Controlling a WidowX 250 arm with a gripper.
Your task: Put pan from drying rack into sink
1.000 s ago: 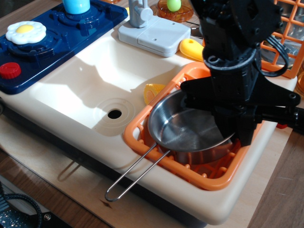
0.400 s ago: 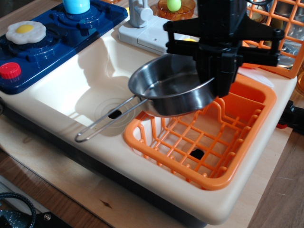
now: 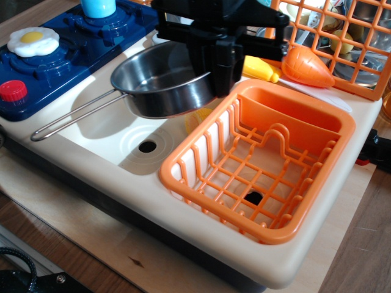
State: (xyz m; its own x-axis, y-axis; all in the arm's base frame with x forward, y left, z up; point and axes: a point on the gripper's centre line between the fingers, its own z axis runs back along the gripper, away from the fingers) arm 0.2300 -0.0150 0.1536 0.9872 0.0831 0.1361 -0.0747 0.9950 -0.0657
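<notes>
Shiny round steel pan [image 3: 160, 80] clamped at rim by black claw [image 3: 215, 76] | orange plastic drying rack [image 3: 259, 165] emptied, lower right | cream basin sink [image 3: 110, 131] directly below; lowering and release outstanding.

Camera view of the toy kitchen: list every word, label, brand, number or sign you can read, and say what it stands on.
None can be read.
Pan, held by the gripper: bare steel, no marking.
Drying rack, sink: plain plastic, no text.
Blue stovetop, red knob: no legible print.
Faucet base: hidden behind the arm.
</notes>
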